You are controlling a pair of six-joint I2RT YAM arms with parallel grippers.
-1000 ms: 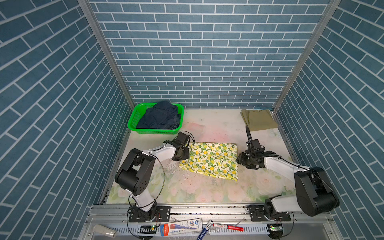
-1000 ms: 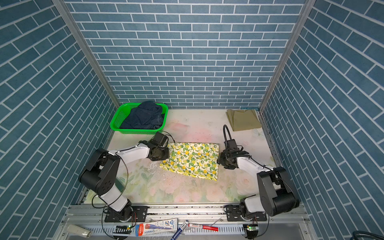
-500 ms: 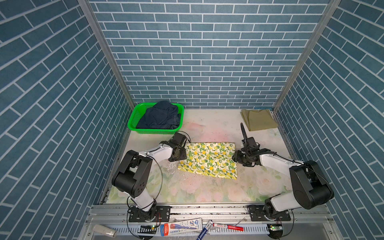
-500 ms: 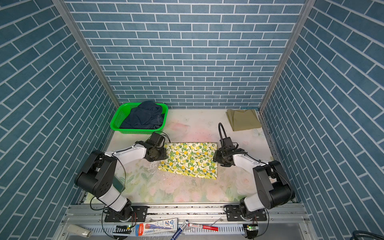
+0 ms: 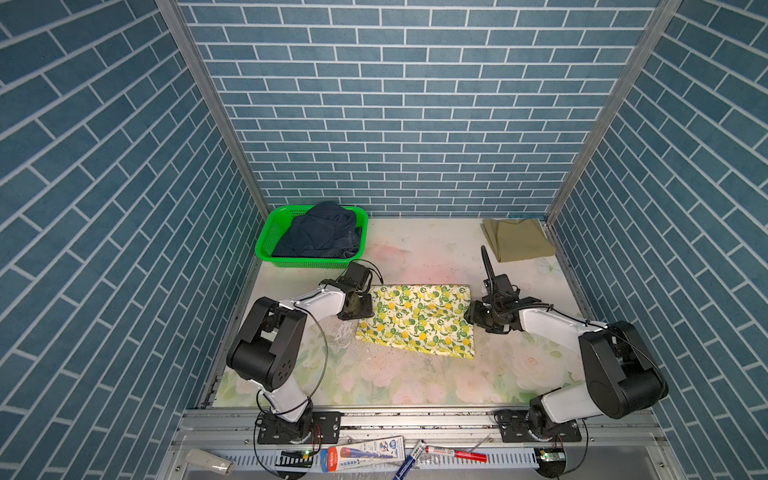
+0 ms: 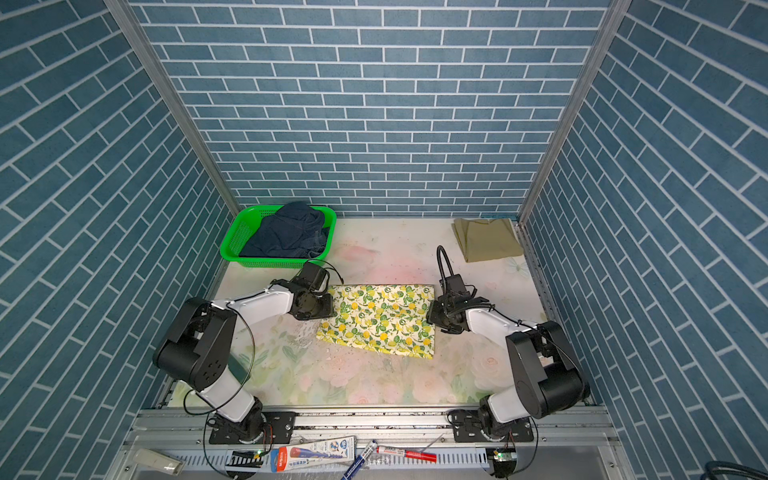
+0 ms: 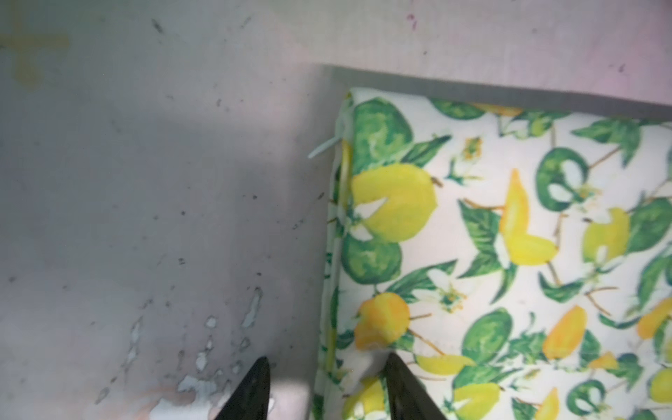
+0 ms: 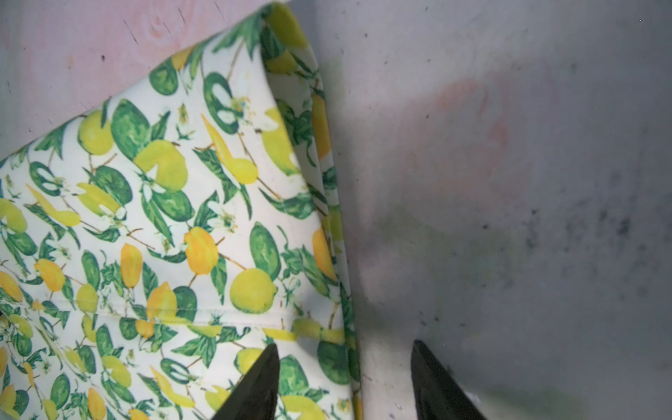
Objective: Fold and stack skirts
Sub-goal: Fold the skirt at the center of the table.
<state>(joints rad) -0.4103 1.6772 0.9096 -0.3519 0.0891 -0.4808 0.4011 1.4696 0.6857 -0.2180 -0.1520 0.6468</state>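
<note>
a tabletop with a faded floral cover, walled in blue brick pattern, seen from above. the lemon-print skirt lies folded into a flat rectangle near the middle of the table, between the two robot arms. the left gripper sits low at the skirt's left edge; in its wrist view the two dark fingers stand apart, one over bare table and one over the printed cloth, straddling the edge and holding nothing. the right gripper sits at the skirt's right edge in the same way, its fingers spread with a clear gap, one over the cloth and one over the table, gripping nothing. layered folded edges of the skirt show in the right wrist view. the olive-khaki skirt lies folded at the far right corner of the table, well apart from the lemon one. the navy denim skirt is heaped, unfolded, inside a green mesh basket at the far left corner.
</note>
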